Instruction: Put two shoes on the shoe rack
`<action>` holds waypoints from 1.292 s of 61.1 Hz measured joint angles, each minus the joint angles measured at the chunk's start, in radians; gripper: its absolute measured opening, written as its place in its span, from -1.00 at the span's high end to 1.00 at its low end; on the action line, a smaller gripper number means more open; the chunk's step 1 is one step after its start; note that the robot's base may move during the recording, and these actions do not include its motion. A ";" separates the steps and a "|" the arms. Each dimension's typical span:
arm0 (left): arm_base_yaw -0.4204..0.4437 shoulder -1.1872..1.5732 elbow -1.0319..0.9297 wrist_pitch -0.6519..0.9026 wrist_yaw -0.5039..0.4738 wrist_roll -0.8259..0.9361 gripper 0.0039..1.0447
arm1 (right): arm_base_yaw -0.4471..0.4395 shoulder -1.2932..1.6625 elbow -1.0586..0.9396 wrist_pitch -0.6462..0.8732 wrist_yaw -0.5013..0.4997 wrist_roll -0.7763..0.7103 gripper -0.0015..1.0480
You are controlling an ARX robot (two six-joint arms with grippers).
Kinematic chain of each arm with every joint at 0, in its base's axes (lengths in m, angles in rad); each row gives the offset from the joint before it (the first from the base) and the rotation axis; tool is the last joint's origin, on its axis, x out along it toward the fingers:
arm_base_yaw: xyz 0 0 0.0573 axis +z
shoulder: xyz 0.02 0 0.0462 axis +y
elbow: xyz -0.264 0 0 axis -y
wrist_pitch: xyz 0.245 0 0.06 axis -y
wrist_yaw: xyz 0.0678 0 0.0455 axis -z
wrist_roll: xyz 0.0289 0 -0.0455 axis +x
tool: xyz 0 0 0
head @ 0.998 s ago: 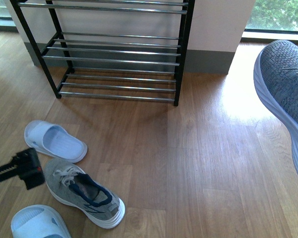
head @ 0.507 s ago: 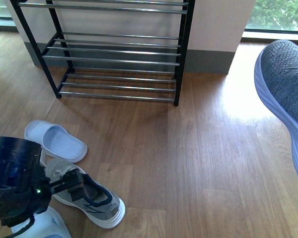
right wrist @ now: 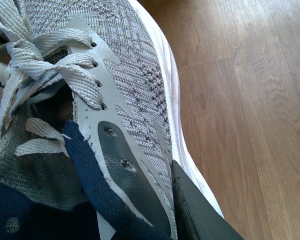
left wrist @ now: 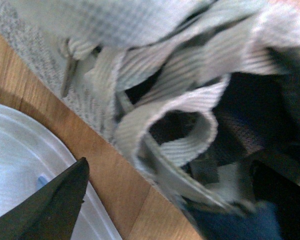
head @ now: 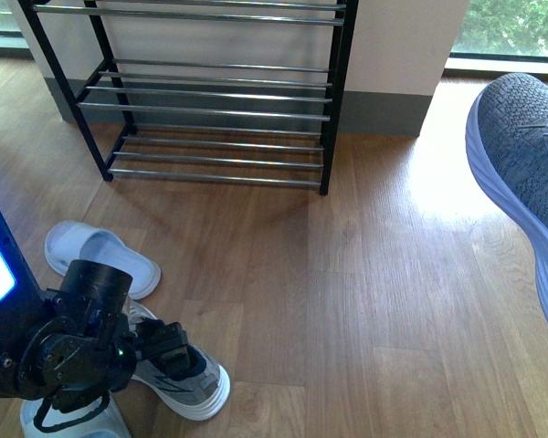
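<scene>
Now my left gripper (head: 169, 349) hangs wide over the floor sneaker (head: 199, 385), with one finger (left wrist: 50, 207) outside it, by a slide (left wrist: 17, 160). My right gripper (right wrist: 140, 220) clamps the other sneaker (head: 525, 173), held aloft, well right of the rack (head: 332, 137).

open floor (head: 384, 310) before shoe rack (head: 335, 100), slide (head: 91, 245) and sneaker (head: 196, 379) crowding left
</scene>
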 joint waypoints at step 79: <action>0.050 -0.538 -0.411 0.106 -0.151 0.398 0.96 | 0.000 0.000 0.000 0.000 0.000 0.000 0.97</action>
